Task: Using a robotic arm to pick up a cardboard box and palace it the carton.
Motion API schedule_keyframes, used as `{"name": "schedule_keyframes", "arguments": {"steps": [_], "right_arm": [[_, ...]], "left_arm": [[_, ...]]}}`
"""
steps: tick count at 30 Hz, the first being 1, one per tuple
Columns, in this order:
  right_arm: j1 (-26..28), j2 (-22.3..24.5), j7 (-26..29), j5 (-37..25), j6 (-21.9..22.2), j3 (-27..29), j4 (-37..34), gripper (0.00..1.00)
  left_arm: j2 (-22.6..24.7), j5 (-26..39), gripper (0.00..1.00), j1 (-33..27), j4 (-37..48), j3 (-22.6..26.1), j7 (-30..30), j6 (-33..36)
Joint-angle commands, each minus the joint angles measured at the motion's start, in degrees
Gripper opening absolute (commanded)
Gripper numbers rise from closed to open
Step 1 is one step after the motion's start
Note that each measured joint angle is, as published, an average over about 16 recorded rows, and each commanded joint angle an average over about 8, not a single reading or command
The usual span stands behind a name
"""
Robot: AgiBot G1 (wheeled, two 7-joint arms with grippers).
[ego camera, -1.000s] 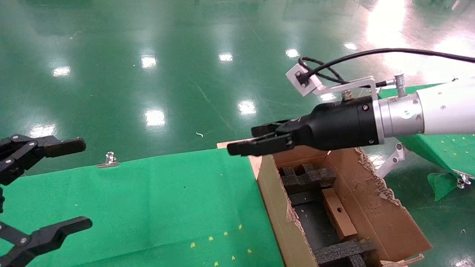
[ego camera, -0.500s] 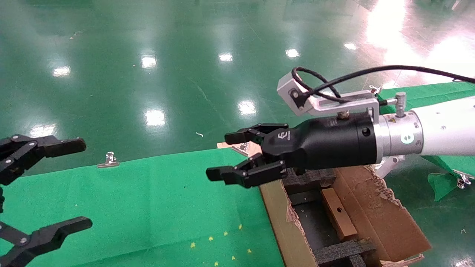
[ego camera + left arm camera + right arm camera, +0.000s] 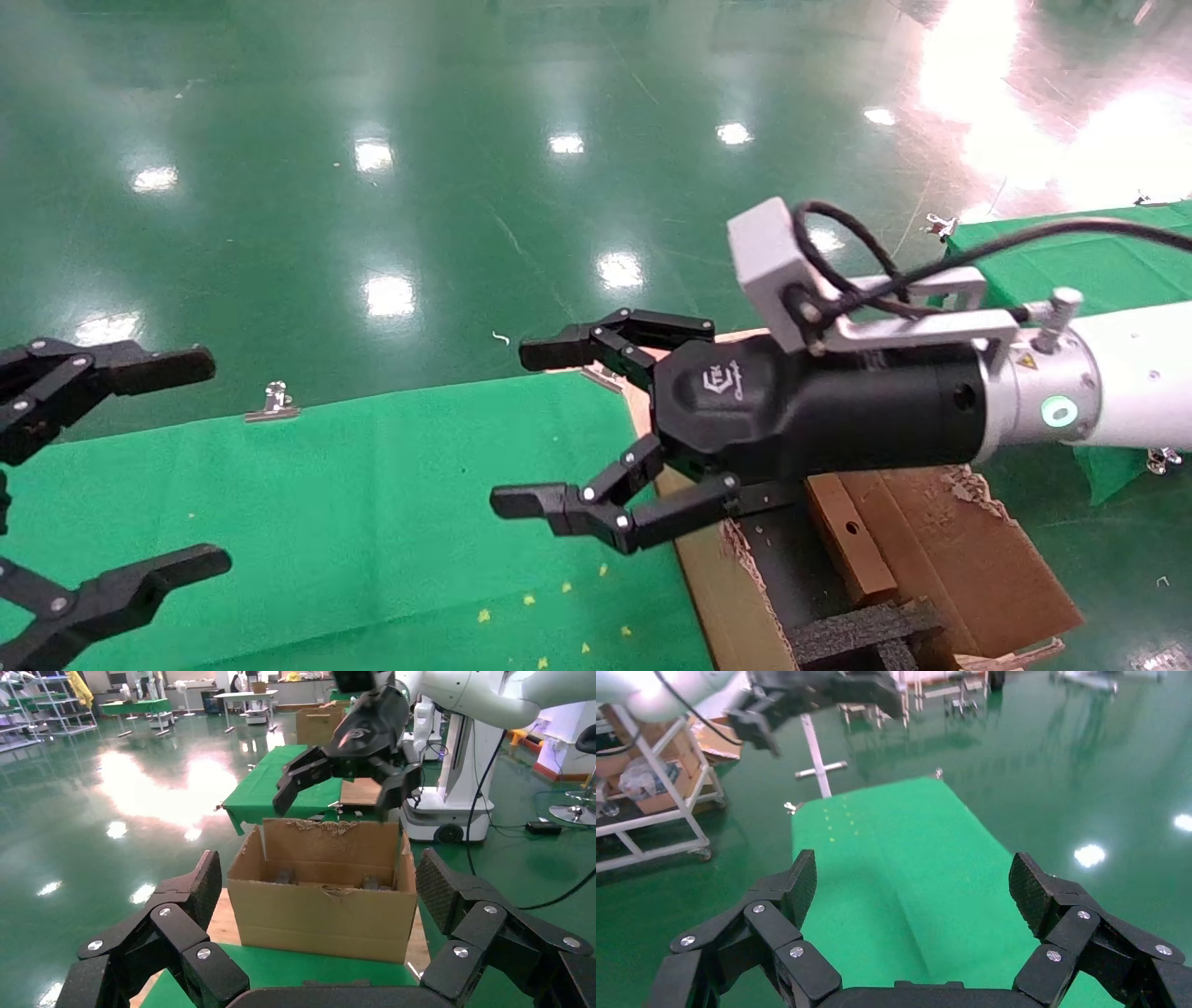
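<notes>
We held right gripper (image 3: 545, 424) spread wide, empty, above carton (image 3: 941, 550) edge; cardboard box (image 3: 843, 536) lay inside, behind claw. Left gripper (image 3: 200, 461) parked, spread.

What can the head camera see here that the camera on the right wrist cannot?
The head view, unlike the right wrist view, shows the carton, with the small cardboard box lying inside among black foam inserts, and the right arm's own white body and cable.

Only the right wrist view shows a white wheeled rack holding boxes, off beyond the cloth.

Both show the green cloth, the shiny green floor, the open, empty right gripper over the cloth, and the open left gripper, which the wrist view sees farther off.
</notes>
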Motion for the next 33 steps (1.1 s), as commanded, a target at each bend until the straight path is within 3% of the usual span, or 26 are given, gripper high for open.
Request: {"name": "schedule_keyframes", "arguments": {"steps": [1,12,33], "right_arm": [[-1.7,-0.2,-2.2,0.8,-0.7,2.0,0.4,1.00],[-8.9,-1.0,-11.1,4.4,-3.5,10.4,2.1,1.00],[-8.5,-0.9,-10.6,4.2,-3.4,9.8,2.0,1.00]], "left_arm": [[0.0,0.0,1.00,0.0,0.0,0.0,0.0,0.0],[0.0,0.0,1.00,0.0,0.0,0.0,0.0,0.0],[0.0,0.0,1.00,0.0,0.0,0.0,0.0,0.0]]}}
